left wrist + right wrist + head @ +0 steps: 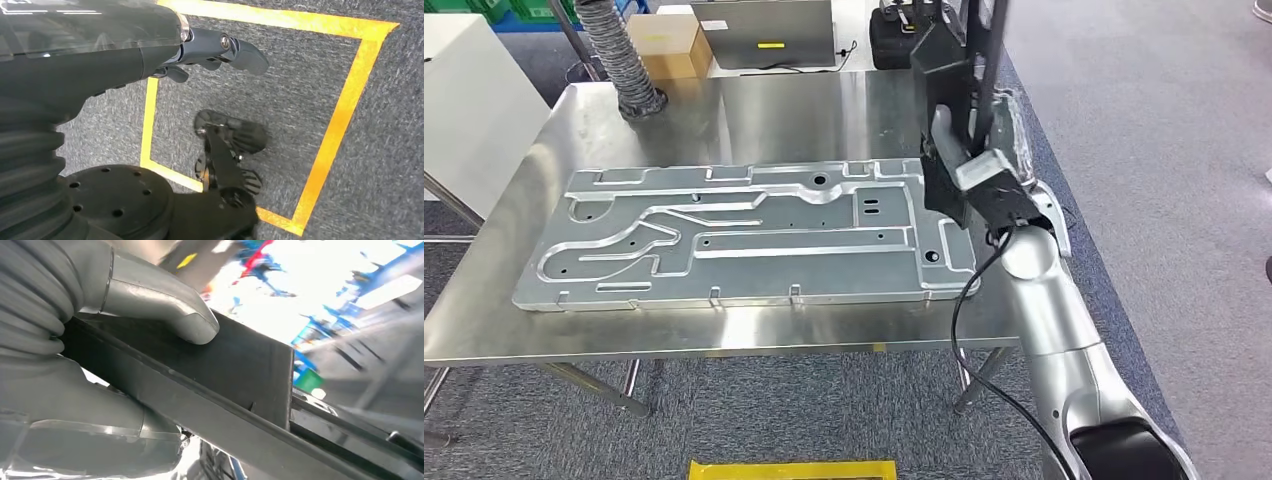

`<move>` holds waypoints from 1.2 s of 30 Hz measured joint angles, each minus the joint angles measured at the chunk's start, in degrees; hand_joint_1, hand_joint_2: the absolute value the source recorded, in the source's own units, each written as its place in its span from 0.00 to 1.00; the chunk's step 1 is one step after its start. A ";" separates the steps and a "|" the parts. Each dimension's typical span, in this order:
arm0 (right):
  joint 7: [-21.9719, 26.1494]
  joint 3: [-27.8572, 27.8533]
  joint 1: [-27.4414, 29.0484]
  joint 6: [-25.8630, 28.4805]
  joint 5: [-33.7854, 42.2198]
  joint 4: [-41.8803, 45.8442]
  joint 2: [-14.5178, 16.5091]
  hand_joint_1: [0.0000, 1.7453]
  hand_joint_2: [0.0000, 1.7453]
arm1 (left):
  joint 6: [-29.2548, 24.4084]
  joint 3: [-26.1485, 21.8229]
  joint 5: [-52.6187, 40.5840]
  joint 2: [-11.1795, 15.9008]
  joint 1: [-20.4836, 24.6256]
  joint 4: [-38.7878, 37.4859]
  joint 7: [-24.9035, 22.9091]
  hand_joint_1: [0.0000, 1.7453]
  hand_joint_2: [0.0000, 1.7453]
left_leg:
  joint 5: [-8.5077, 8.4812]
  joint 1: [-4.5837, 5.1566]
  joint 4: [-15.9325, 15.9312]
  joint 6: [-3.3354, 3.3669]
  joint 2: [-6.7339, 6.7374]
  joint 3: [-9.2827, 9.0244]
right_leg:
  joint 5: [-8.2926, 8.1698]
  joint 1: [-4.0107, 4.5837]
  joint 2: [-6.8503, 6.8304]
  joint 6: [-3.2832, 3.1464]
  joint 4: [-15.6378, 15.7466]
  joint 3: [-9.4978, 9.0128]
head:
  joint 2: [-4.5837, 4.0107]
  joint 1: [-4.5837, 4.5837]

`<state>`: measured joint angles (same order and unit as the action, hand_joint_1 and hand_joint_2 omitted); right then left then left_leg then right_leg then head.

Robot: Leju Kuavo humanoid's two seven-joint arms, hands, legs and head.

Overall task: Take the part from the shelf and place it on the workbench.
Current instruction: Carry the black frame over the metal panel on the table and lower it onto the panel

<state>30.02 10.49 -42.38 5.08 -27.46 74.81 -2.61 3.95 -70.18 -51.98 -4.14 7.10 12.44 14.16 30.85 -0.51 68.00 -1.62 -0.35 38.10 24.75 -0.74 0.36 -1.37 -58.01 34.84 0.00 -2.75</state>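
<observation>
My right hand (969,160) grips a long black metal part (952,75), held upright above the right end of the steel workbench (754,115). In the right wrist view the thumb (165,307) presses on the part's flat black face (240,365), with the palm behind it. The part's lower end hangs just over the right end of the large machined aluminium plate (744,235) lying on the bench. My left hand (220,50) hangs beside my body over the carpet, fingers loosely curled and holding nothing.
A grey ribbed hose (619,55), a cardboard box (669,45) and a laptop (769,30) stand at the bench's far edge, with a black case (894,40) behind. Yellow floor tape (345,110) marks a square on the carpet. A white cabinet (469,110) is at left.
</observation>
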 joint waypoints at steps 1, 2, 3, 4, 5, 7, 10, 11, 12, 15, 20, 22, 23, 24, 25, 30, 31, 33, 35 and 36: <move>-0.97 1.22 -1.24 0.97 -2.83 -1.93 0.14 1.00 1.00 | 0.01 0.00 0.01 0.01 -0.01 0.00 -0.01 0.00 1.00 | 1.30 -0.08 3.77 -0.17 0.00 2.03 | 0.04 0.08 0.01 -0.07 -0.02 -0.01 | 0.00 0.00; -1.94 2.47 -2.26 1.84 -5.61 -3.62 0.36 1.00 1.00 | 0.01 0.00 -0.01 0.01 -0.03 0.00 -0.01 0.00 1.00 | 1.64 -0.11 6.03 -0.22 0.00 3.42 | 0.10 0.16 0.02 -0.13 -0.05 -0.05 | 0.00 0.00; -2.85 3.74 -3.08 2.65 -8.23 -5.07 0.64 1.00 1.00 | 0.01 0.00 -0.03 0.01 -0.04 0.00 -0.02 0.00 1.00 | 0.90 -0.10 6.23 -0.15 0.00 3.85 | 0.17 0.25 0.03 -0.17 -0.07 -0.12 | 0.00 0.00; -3.70 4.99 -3.81 3.38 -10.66 -6.26 0.97 1.00 1.00 | 0.01 0.00 -0.07 0.02 -0.02 0.00 -0.02 0.00 1.00 | -0.90 -0.09 4.06 0.04 0.00 3.10 | 0.26 0.35 0.03 -0.18 -0.09 -0.26 | 0.00 0.00; -4.51 6.20 -4.52 4.00 -12.89 -7.20 1.32 1.00 1.00 | 0.01 0.00 -0.11 0.05 0.03 0.00 -0.02 0.00 1.00 | -3.30 -0.04 0.05 0.38 0.00 1.37 | 0.38 0.44 0.02 -0.17 -0.09 -0.45 | 0.00 0.00; -6.18 8.71 -6.06 4.86 -17.06 -8.97 2.03 1.00 1.00 | 0.01 0.01 -0.22 0.16 0.18 0.00 -0.04 0.00 1.00 | -6.47 0.26 -7.54 1.18 0.00 -2.14 | 0.60 0.64 0.03 0.04 -0.11 -0.66 | 0.00 0.00; -8.78 12.63 -7.82 5.11 -23.66 -11.80 3.29 1.00 1.00 | 0.03 0.02 -0.38 0.21 0.39 0.00 -0.23 0.00 1.00 | -6.93 0.62 -10.53 1.79 0.00 -3.46 | 0.63 0.70 0.06 0.75 0.03 -0.64 | 0.00 0.00; -9.53 13.90 -8.18 4.96 -25.83 -12.81 3.80 1.00 1.00 | 0.04 0.03 -0.45 0.18 0.43 0.00 -0.30 0.00 1.00 | -7.06 0.49 -10.78 2.02 0.03 -3.61 | 0.75 0.66 0.02 1.05 -0.01 -0.67 | 0.00 0.00; -10.13 15.15 -8.58 4.81 -27.80 -13.93 4.38 1.00 1.00 | 0.05 0.04 -0.54 0.15 0.51 0.00 -0.37 0.00 1.00 | -7.20 0.33 -11.09 2.29 0.06 -3.80 | 1.17 0.66 -0.01 1.34 -0.51 -0.51 | 0.00 0.01; -11.63 18.59 -9.79 4.57 -32.49 -17.72 6.01 1.00 1.00 | 0.09 0.08 -0.71 0.09 0.83 0.00 -0.50 0.00 1.00 | -7.39 0.05 -11.62 2.86 0.13 -4.13 | 5.48 0.53 -0.08 2.00 -8.76 3.39 | 0.00 0.01; -13.53 23.21 -10.48 3.69 -37.54 -24.87 8.71 1.00 1.00 | 0.08 0.09 -0.67 -0.02 0.75 0.00 -0.69 0.00 1.00 | -6.82 0.01 -11.03 2.69 -0.10 -4.25 | 3.79 0.03 -0.17 2.30 -11.98 6.07 | 0.00 0.00; -14.16 24.37 -11.43 2.90 -38.33 -27.47 9.96 1.00 1.00 | 0.08 0.09 -0.66 -0.10 0.73 0.00 -0.69 0.00 1.00 | -6.31 0.13 -10.46 2.24 -0.16 -4.22 | 0.51 0.11 -0.27 1.88 -4.20 2.56 | 0.00 0.00; -14.63 24.90 -12.04 2.32 -38.65 -28.82 10.52 1.00 1.00 | 0.07 0.09 -0.66 -0.11 0.73 0.00 -0.69 0.00 1.00 | -6.11 0.21 -10.23 1.97 -0.14 -4.17 | -0.18 0.22 -0.29 1.62 -1.86 1.51 | 0.00 0.00; -15.22 25.37 -12.61 1.70 -38.94 -30.25 11.01 1.00 1.00 | 0.07 0.09 -0.68 -0.12 0.71 0.00 -0.69 0.00 1.00 | -5.99 0.26 -10.13 1.67 -0.13 -4.11 | -0.13 0.37 -0.27 1.34 -1.03 1.16 | 0.00 0.00; -15.89 25.77 -13.07 1.11 -39.21 -31.66 11.41 1.00 1.00 | 0.08 0.10 -0.71 -0.13 0.68 0.00 -0.69 0.00 1.00 | -5.96 0.26 -10.14 1.36 -0.11 -4.12 | -0.15 0.51 -0.24 1.06 -0.91 1.16 | 0.00 0.00; -19.97 27.11 -14.91 -1.29 -40.48 -38.05 12.81 1.00 1.00 | 0.09 0.32 -0.94 -0.16 0.47 0.00 -0.73 0.00 1.00 | -1.53 -0.18 -2.59 -0.07 0.03 -0.81 | -0.51 0.12 -0.34 -0.33 0.22 0.39 | 0.00 0.00; -20.72 27.37 -15.24 -1.68 -40.78 -39.36 13.06 1.00 1.00 | 0.09 0.36 -1.00 -0.20 0.47 0.00 -0.75 0.00 1.00 | 0.13 -0.27 1.41 -0.30 0.03 1.16 | -0.47 0.12 -0.33 -0.42 0.21 0.35 | 0.00 0.00; -22.08 27.91 -15.47 -2.07 -41.45 -41.83 13.31 1.00 1.00 | 0.09 0.39 -1.07 -0.22 0.43 0.00 -0.81 0.00 1.00 | 1.07 -0.42 6.18 -0.58 0.04 3.88 | -0.37 0.15 -0.32 -0.42 0.18 0.25 | 0.00 0.00; -23.22 28.35 -15.61 -2.17 -42.12 -43.76 13.50 1.00 1.00 | 0.09 0.42 -1.16 -0.22 0.43 0.00 -0.85 0.00 1.00 | -2.20 -0.55 2.24 -0.58 0.05 2.47 | -0.19 0.13 -0.24 -0.23 0.10 0.06 | 0.00 0.00; -23.68 28.50 -15.78 -2.25 -42.37 -44.53 13.62 1.00 1.00 | 0.09 0.43 -1.21 -0.22 0.48 0.00 -0.85 0.00 1.00 | -4.40 -0.62 -2.13 -0.48 0.07 0.57 | -0.06 0.11 -0.17 -0.06 0.05 -0.06 | 0.00 0.00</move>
<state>6.34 38.99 -58.16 2.83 -69.83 30.29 11.01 4.04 -69.76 -53.19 -4.36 7.58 12.44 13.31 26.44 -1.13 65.86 -2.09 -0.28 38.67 24.69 -0.63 0.19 -1.42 -57.97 34.79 0.00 -2.75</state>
